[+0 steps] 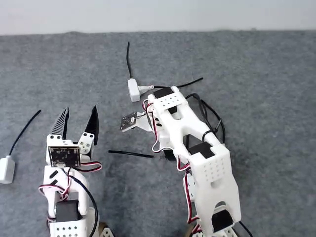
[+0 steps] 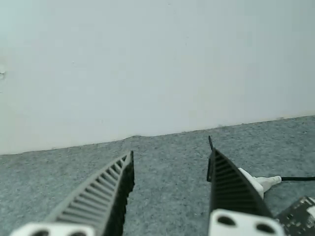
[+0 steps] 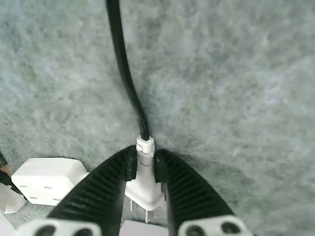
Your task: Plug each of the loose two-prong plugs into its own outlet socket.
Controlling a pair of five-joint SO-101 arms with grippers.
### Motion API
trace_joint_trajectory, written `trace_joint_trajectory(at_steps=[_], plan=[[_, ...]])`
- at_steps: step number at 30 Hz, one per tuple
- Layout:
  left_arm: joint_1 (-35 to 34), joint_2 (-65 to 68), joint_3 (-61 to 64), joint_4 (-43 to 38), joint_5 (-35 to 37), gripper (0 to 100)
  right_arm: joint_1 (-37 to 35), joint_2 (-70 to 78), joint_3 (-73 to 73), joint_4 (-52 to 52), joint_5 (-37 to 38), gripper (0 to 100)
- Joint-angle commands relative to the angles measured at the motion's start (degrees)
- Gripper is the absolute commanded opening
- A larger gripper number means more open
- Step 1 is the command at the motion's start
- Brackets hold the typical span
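Note:
In the right wrist view my right gripper (image 3: pixel 143 160) is shut on a white two-prong plug (image 3: pixel 143 189). Its prongs point back toward the wrist and its black cord (image 3: pixel 123 69) runs away over the carpet. A white outlet socket (image 3: pixel 47 179) lies close beside that plug, apart from it. In the high view a white socket (image 1: pixel 134 90) lies near the right arm, with a white ribbed neck (image 1: pixel 146 90) and black cords leaving it. Another white socket (image 1: pixel 6 169) lies at the far left. My left gripper (image 1: pixel 79 119) (image 2: pixel 170 153) stands open, holding nothing.
A loose black cord (image 1: pixel 131 154) runs out from under the right arm across the grey carpet (image 1: pixel 256 74). A pale wall (image 2: pixel 157 64) stands along the carpet's far edge. The right arm's own black cables (image 1: pixel 213 118) loop beside it.

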Motion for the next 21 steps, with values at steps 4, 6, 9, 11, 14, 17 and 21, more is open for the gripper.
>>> trace_joint_trajectory(at_steps=[4,6,9,11,14,17,21], plan=[[0.35,-0.7,-0.31,0.44,-0.35,23,-0.57,0.57,1.58,-0.57,-0.7,0.9],[0.35,-0.88,-0.31,1.58,-0.35,23,-0.57,0.57,1.58,-0.57,-0.7,0.9],[0.35,-0.88,-0.31,2.81,-0.35,23,-0.57,0.57,1.58,-0.57,-0.7,0.9],[0.35,-0.79,-0.31,2.9,-0.35,23,-0.57,0.57,1.58,-0.57,-0.7,0.9],[0.44,-0.7,-0.31,4.31,-0.35,23,-0.57,0.57,1.58,-0.57,-0.7,0.9],[0.44,-0.79,-0.31,5.54,-0.35,23,-0.48,0.57,1.58,-0.57,-0.7,0.9],[0.44,-0.7,-0.31,6.68,-0.35,23,-0.48,0.57,1.58,-0.57,-0.7,0.9]])
